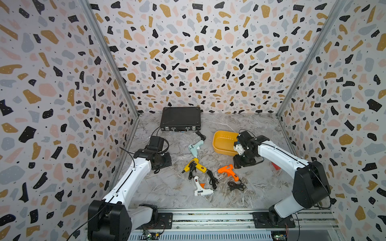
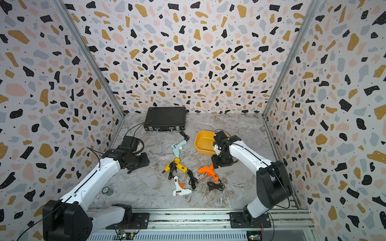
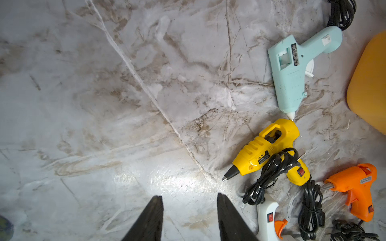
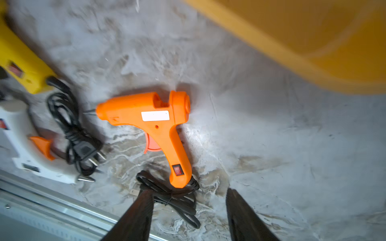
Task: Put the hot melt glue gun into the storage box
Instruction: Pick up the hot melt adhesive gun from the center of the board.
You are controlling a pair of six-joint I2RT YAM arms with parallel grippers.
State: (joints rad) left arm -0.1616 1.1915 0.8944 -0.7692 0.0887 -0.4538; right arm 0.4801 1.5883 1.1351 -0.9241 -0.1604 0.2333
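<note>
A: While both arms hang over the marble table, where do the glue guns lie?

B: All four lie flat on the marble, outside the storage box, in a loose cluster near the middle. The pale blue glue gun is farthest back, near the box, and its nozzle tip reaches the yellow glue gun. The white glue gun is nearest the front rail. The orange glue gun is on the cluster's right.

A: And the box itself?

B: It is a mustard-yellow tray, right of centre, nearer us than a closed black briefcase. The right arm's wrist hides its right end.

A: Which gun is closest to a gripper?

B: The orange one. The right gripper hovers just beside it, jaws spread and holding nothing. Its wrist view, slightly blurred, shows the gun's handle end just ahead of the fingertips. The gun's bundled black cord lies beneath them, and the box's wall is close by.

A: The left gripper?

B: The left gripper is also parted and empty. It hangs over bare marble, with the yellow gun near it.
</note>
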